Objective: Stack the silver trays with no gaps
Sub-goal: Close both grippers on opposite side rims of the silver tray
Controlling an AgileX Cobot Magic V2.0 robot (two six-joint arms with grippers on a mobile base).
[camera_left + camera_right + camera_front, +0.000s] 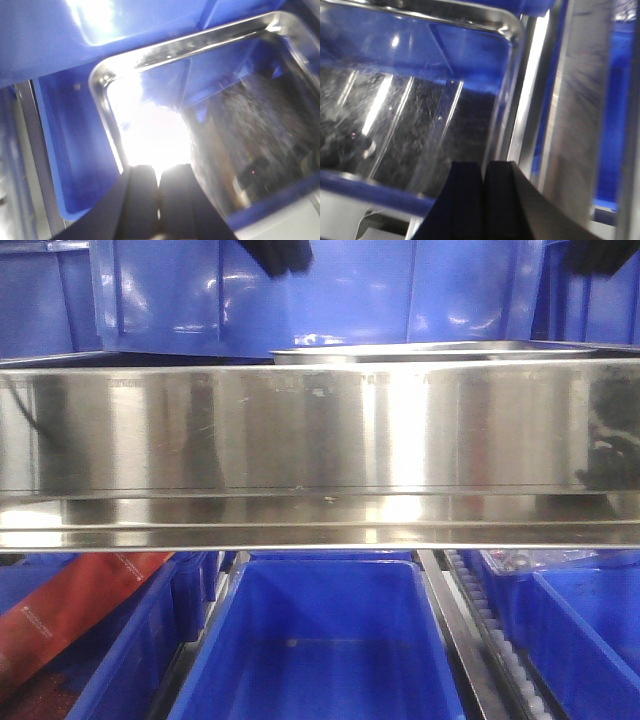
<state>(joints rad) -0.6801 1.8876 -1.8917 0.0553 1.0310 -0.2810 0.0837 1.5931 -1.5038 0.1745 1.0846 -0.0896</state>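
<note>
the left gripper (159,173) has its 2 black fingers (137,200) pressed together with only a thin seam between them. the right gripper (484,169) is closed the same way. each pair hovers above the silver tray (210,35), clear of its rim. the rim is not pinched. the tray lies inside a blue bin (65,150). in the front view its rim shows just above the long steel beam (320,430).
</note>
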